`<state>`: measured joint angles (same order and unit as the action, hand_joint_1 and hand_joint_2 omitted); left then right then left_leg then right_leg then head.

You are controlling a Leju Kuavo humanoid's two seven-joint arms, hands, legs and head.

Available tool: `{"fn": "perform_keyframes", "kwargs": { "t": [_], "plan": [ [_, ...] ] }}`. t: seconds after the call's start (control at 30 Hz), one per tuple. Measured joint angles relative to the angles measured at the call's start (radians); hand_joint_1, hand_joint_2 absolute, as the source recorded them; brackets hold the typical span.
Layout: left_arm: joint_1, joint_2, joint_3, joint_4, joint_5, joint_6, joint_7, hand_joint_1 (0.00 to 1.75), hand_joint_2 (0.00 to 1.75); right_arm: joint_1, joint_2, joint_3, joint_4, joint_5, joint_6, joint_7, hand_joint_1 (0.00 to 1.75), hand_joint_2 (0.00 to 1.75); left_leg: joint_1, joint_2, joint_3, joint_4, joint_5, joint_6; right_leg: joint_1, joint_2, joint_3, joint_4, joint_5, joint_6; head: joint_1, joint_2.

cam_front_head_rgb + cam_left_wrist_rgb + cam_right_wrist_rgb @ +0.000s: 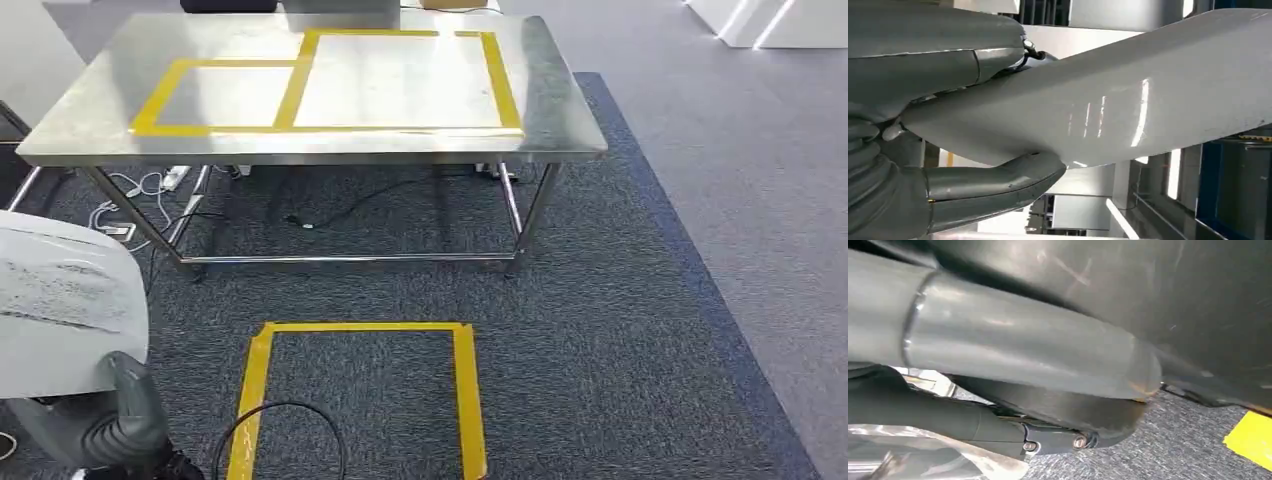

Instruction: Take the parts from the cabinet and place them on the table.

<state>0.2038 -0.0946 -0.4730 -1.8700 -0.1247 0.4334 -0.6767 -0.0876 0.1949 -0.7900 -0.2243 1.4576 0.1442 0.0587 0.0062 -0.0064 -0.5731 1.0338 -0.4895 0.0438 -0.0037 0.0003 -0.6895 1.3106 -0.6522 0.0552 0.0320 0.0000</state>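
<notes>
On the left, low in the head view, a big white part (60, 300) sits close to the robot's body. The left hand (125, 425) is under it, with a grey ribbed cover and dark fingers. In the left wrist view the same white part (1128, 100) is a long, smooth, shiny panel. The left hand (948, 125) clamps on it: the thick thumb (998, 182) presses one face and the other fingers (948, 60) press the other face. I think it grips the panel by its edge so the wide, slippery piece does not slide away while it is carried.

In the middle, a yellow tape square (360, 400) is stuck on the dark carpet (600, 330). It is probably a mark for where the robot should stand. A black cable (290, 425) curls over one side of it.

Past the square stands the shiny metal table (560, 110). Two yellow tape boxes (300, 90) are marked on its top, most likely to show where parts go. No part lies on the table yet, so the part is well apart from its place.

The right wrist view is dark and very close. The right hand (1023, 355) has a thick grey finger lying against a dark curved piece (1173, 300), maybe another part. I cannot tell if that hand holds it or just rests there.
</notes>
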Motion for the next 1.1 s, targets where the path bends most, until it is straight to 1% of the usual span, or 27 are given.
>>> {"fn": "perform_keyframes", "kwargs": {
  "t": [0.03, 0.07, 0.1, 0.13, 0.17, 0.2, 0.23, 0.27, 0.33, 0.37, 0.4, 0.47, 0.5, 0.53, 0.57, 0.6, 0.63, 0.67, 0.7, 0.8, 0.87, 0.9, 0.97, 1.0, 1.03, 1.07, 1.1],
  "plan": [
    [0.000, 0.000, 0.000, 0.000, -0.002, 0.002, 0.000, 1.75, 1.75, 0.001, 0.000, 0.000, 0.000, 0.000, 0.000, 0.000, 0.00, 0.00, 0.000, -0.003, 0.007, 0.000, -0.005, -0.001, 0.001, 0.000, 0.002, -0.029, 0.034, -0.005, 0.000, 0.000],
    [0.000, 0.001, -0.002, 0.000, -0.003, 0.003, 0.000, 1.75, 1.75, 0.001, 0.000, -0.002, 0.000, -0.001, 0.001, 0.001, 0.00, 0.00, 0.000, -0.006, 0.016, 0.000, -0.010, -0.002, 0.001, 0.000, 0.022, -0.091, 0.085, -0.007, 0.001, 0.000],
    [0.000, 0.001, -0.003, 0.000, -0.003, 0.003, 0.000, 1.75, 1.75, 0.002, 0.000, -0.004, 0.000, -0.001, 0.002, 0.003, 0.00, 0.00, 0.000, -0.008, 0.024, 0.000, -0.015, -0.004, 0.001, 0.000, 0.048, -0.160, 0.131, -0.011, 0.000, 0.000],
    [0.000, 0.001, -0.007, 0.000, -0.003, 0.002, 0.000, 1.75, 1.75, 0.006, 0.000, -0.007, 0.000, -0.001, 0.004, 0.003, 0.00, 0.00, 0.000, -0.008, 0.033, 0.000, -0.024, -0.008, 0.001, 0.001, 0.082, -0.264, 0.184, -0.015, 0.001, 0.000],
    [-0.001, 0.001, -0.008, 0.000, -0.003, 0.002, 0.000, 1.75, 1.75, 0.006, 0.000, -0.008, 0.002, -0.001, 0.006, 0.003, 0.00, 0.00, -0.002, -0.009, 0.037, 0.003, -0.028, -0.014, 0.005, 0.003, 0.080, -0.269, 0.128, -0.019, -0.003, 0.000],
    [-0.001, 0.001, -0.008, 0.000, -0.003, 0.002, 0.000, 1.75, 1.75, 0.004, 0.000, -0.008, 0.002, -0.002, 0.009, 0.003, 0.00, 0.00, -0.002, -0.011, 0.033, 0.000, -0.033, -0.022, 0.008, -0.001, 0.083, -0.266, 0.104, -0.033, 0.000, 0.000],
    [-0.001, 0.002, -0.009, 0.000, -0.002, 0.002, 0.000, 1.75, 1.75, 0.005, 0.000, -0.010, 0.002, -0.002, 0.011, 0.002, 0.00, 0.00, -0.002, -0.011, 0.037, 0.000, -0.038, -0.030, 0.009, 0.000, 0.098, -0.275, 0.136, -0.042, -0.002, 0.000],
    [-0.001, 0.002, -0.010, 0.000, -0.002, 0.001, 0.000, 1.75, 1.75, 0.006, 0.000, -0.011, 0.002, -0.003, 0.011, 0.003, 0.00, 0.00, -0.003, -0.010, 0.046, 0.015, -0.031, -0.035, 0.009, 0.000, 0.095, -0.276, 0.145, -0.052, 0.000, 0.000],
    [-0.005, 0.002, -0.011, 0.000, -0.001, 0.000, 0.000, 1.75, 1.75, 0.006, 0.001, -0.012, 0.002, -0.003, 0.015, 0.004, 0.00, 0.00, -0.003, -0.007, 0.049, 0.037, -0.043, -0.042, 0.000, -0.002, 0.132, -0.285, 0.148, -0.059, 0.000, 0.000],
    [-0.010, 0.003, -0.013, 0.000, -0.002, 0.000, 0.000, 1.75, 1.75, 0.006, 0.001, -0.013, 0.002, -0.003, 0.015, 0.006, 0.00, 0.00, -0.002, -0.005, 0.021, 0.091, -0.046, -0.048, -0.001, -0.003, 0.142, -0.286, 0.145, -0.064, -0.010, 0.000],
    [-0.010, 0.004, -0.014, 0.000, -0.001, -0.001, 0.000, 1.75, 1.75, 0.006, 0.001, -0.014, 0.002, -0.003, 0.015, 0.006, 0.00, 0.00, 0.001, -0.004, -0.024, 0.163, -0.060, -0.054, -0.001, -0.004, 0.144, -0.287, 0.140, -0.067, -0.010, 0.000],
    [-0.007, 0.005, -0.015, 0.000, 0.000, -0.001, 0.000, 1.75, 1.75, 0.008, 0.001, -0.014, 0.002, -0.003, 0.015, 0.006, 0.00, 0.00, 0.003, -0.004, -0.106, 0.276, -0.130, -0.059, -0.001, -0.003, 0.153, -0.287, 0.128, -0.067, -0.011, 0.000],
    [-0.007, 0.006, -0.015, 0.000, 0.000, -0.001, 0.000, 1.75, 1.75, 0.009, 0.001, -0.014, 0.002, -0.003, 0.015, 0.006, 0.00, 0.00, 0.003, -0.003, -0.130, 0.294, -0.148, -0.060, -0.001, -0.002, 0.160, -0.287, 0.121, -0.067, -0.011, 0.000],
    [-0.007, 0.007, -0.016, 0.000, 0.000, -0.002, 0.000, 1.75, 1.75, 0.010, 0.001, -0.015, 0.002, -0.003, 0.015, 0.006, 0.00, 0.00, 0.003, -0.003, -0.135, 0.274, -0.138, -0.059, -0.001, 0.000, 0.171, -0.287, 0.112, -0.067, -0.011, 0.000],
    [-0.007, 0.007, -0.016, 0.000, 0.000, -0.002, 0.000, 1.75, 1.75, 0.011, 0.001, -0.015, 0.002, -0.003, 0.015, 0.007, 0.00, 0.00, 0.003, -0.003, -0.124, 0.222, -0.102, -0.056, -0.001, 0.001, 0.185, -0.287, 0.102, -0.065, -0.012, 0.000],
    [-0.007, 0.007, -0.016, 0.000, 0.000, -0.002, 0.000, 1.75, 1.75, 0.012, 0.001, -0.015, 0.002, -0.003, 0.015, 0.008, 0.00, 0.00, 0.003, -0.003, -0.105, 0.150, -0.050, -0.052, -0.001, 0.001, 0.200, -0.287, 0.091, -0.062, -0.011, 0.000],
    [-0.007, 0.007, -0.016, 0.000, 0.000, -0.002, 0.000, 1.75, 1.75, 0.013, 0.001, -0.016, 0.002, -0.003, 0.015, 0.010, 0.00, 0.00, 0.002, 0.000, -0.083, 0.069, 0.021, -0.047, -0.001, 0.000, 0.209, -0.289, 0.080, -0.058, -0.011, 0.000],
    [-0.006, 0.007, -0.016, 0.000, 0.000, -0.002, 0.000, 1.75, 1.75, 0.014, 0.001, -0.016, 0.002, -0.004, 0.015, 0.011, 0.00, 0.00, -0.003, 0.007, -0.083, 0.041, 0.054, -0.042, 0.002, -0.003, 0.213, -0.287, 0.071, -0.054, -0.013, 0.000],
    [-0.006, 0.008, -0.017, 0.001, 0.000, -0.001, 0.000, 1.75, 1.75, 0.015, 0.001, -0.017, 0.002, -0.005, 0.016, 0.011, 0.00, 0.00, -0.007, 0.008, -0.080, 0.031, 0.021, -0.037, 0.004, 0.000, 0.212, -0.291, 0.063, -0.045, -0.017, 0.000],
    [-0.006, 0.007, -0.018, 0.000, -0.002, -0.002, 0.000, 1.75, 1.75, 0.015, 0.000, -0.018, 0.000, -0.006, 0.015, 0.013, 0.00, 0.00, -0.004, 0.000, -0.060, 0.016, 0.031, -0.016, 0.005, -0.003, 0.248, -0.301, 0.068, -0.026, -0.013, 0.000],
    [-0.007, 0.006, -0.021, 0.000, -0.003, -0.002, 0.000, 1.75, 1.75, 0.015, 0.000, -0.020, -0.001, -0.009, 0.015, 0.013, 0.00, 0.00, -0.001, 0.000, -0.033, 0.010, 0.024, -0.003, 0.004, 0.001, 0.224, -0.251, 0.057, -0.018, -0.009, 0.000],
    [-0.009, 0.005, -0.022, 0.000, -0.003, -0.003, 0.000, 1.75, 1.75, 0.014, 0.000, -0.022, -0.001, -0.010, 0.016, 0.011, 0.00, 0.00, -0.002, 0.000, -0.029, 0.011, 0.019, 0.002, 0.004, 0.002, 0.178, -0.179, 0.049, -0.016, -0.005, 0.000],
    [-0.008, 0.005, -0.024, 0.000, -0.004, -0.004, 0.000, 1.75, 1.75, 0.006, 0.000, -0.023, -0.001, -0.011, 0.016, 0.010, 0.00, 0.00, -0.006, 0.000, -0.021, 0.011, 0.004, 0.007, 0.005, 0.002, 0.075, -0.044, -0.017, -0.012, -0.003, 0.000],
    [-0.008, 0.005, -0.024, 0.001, -0.005, -0.004, 0.000, 1.75, 1.75, 0.004, 0.000, -0.023, -0.001, -0.011, 0.016, 0.007, 0.00, 0.00, -0.009, -0.001, -0.012, 0.011, -0.005, 0.008, 0.005, 0.001, 0.044, -0.018, -0.039, -0.011, -0.002, 0.000],
    [-0.008, 0.005, -0.024, 0.001, -0.005, -0.004, 0.000, 1.75, 1.75, 0.002, 0.000, -0.024, -0.001, -0.011, 0.016, 0.007, 0.00, 0.00, -0.011, -0.003, 0.000, 0.011, -0.014, 0.009, 0.005, 0.001, 0.031, -0.029, -0.034, -0.013, -0.002, 0.000],
    [-0.008, 0.005, -0.024, 0.001, -0.005, -0.004, 0.000, 1.75, 1.75, 0.002, 0.000, -0.024, -0.001, -0.011, 0.018, 0.007, 0.00, 0.00, -0.013, -0.005, 0.015, 0.011, -0.023, 0.009, 0.006, 0.001, 0.035, -0.070, -0.004, -0.017, -0.002, 0.000],
    [-0.008, 0.005, -0.024, 0.001, -0.004, -0.004, 0.000, 1.75, 1.75, 0.002, 0.000, -0.024, -0.001, -0.011, 0.019, 0.007, 0.00, 0.00, -0.016, -0.006, 0.030, 0.010, -0.033, 0.009, 0.008, 0.001, 0.050, -0.137, 0.046, -0.023, -0.001, 0.000]
  ]
}}
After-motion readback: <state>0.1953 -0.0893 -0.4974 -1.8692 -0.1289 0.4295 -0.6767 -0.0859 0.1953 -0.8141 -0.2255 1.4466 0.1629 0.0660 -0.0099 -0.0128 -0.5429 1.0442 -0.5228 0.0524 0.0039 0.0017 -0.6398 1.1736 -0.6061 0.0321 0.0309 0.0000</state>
